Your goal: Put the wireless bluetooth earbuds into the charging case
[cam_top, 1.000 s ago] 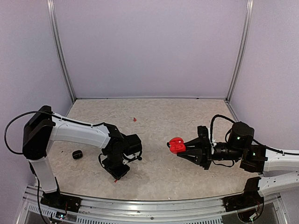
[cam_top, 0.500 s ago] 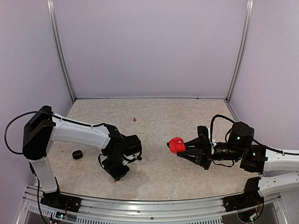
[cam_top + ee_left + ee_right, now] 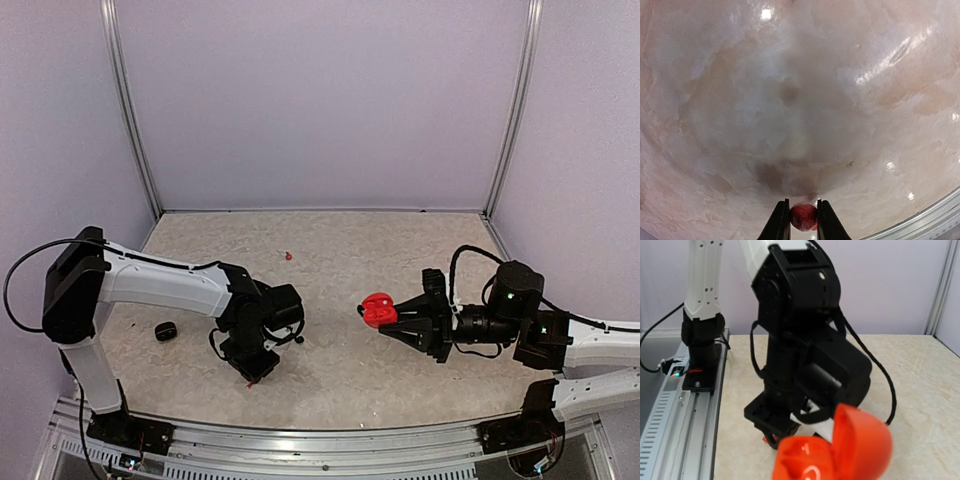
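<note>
Two red pieces hold my attention on the feeds. One red earbud (image 3: 803, 217) sits pinched between the tips of the left gripper (image 3: 803, 206), both black fingers (image 3: 781, 224) pressed against its sides. That claw points straight down at the marbled table (image 3: 790, 100), near the front rail (image 3: 935, 220). I cannot tell whether the bud rests on the surface or hangs just above it.

From overhead, the left gripper (image 3: 250, 372) is down low in the near-left part of the table, its arm folded over it. The right gripper (image 3: 392, 318) reaches in from the right side and is clenched on the red charging case (image 3: 377, 311), holding it off the table, well apart from the left claw.

On the right wrist camera the red charging case (image 3: 840, 450) fills the bottom of the view with its lid hinged open and tilted up on the right. The left arm's black wrist stands behind it.

A loose red bud (image 3: 288, 256) lies alone farther back on the table. A small black oval object (image 3: 166, 330) sits at the left, near the left arm.
</note>
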Motion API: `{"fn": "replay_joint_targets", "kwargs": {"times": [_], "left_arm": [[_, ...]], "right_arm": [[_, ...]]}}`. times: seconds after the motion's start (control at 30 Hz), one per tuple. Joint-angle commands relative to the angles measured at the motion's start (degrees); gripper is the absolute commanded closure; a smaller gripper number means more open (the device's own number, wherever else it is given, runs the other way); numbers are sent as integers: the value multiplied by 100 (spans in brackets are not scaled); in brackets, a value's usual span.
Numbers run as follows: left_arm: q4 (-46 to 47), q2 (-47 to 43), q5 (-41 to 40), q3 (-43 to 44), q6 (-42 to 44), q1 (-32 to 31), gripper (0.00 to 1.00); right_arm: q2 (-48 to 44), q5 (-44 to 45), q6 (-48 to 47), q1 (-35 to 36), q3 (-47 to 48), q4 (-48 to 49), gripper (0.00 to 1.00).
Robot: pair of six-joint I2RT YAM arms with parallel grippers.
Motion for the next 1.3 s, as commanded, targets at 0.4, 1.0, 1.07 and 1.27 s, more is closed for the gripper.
{"fn": "replay_joint_targets", "kwargs": {"times": [0.4, 1.0, 1.07, 1.27], "left_arm": [[1909, -2028, -1189, 834, -58, 29, 84], [6783, -3819, -1287, -866, 940, -974, 85], [7132, -3733, -1268, -909, 973, -1076, 86], [7549, -3313, -1092, -743, 1005, -1247, 87]], "right_arm": [[-67, 766, -274, -1, -218, 899, 100], [949, 900, -1580, 28, -573, 3826, 99], [1037, 1058, -1565, 56, -478, 3872, 99], [1218, 1297, -1299, 165, -225, 3648, 99]]}}
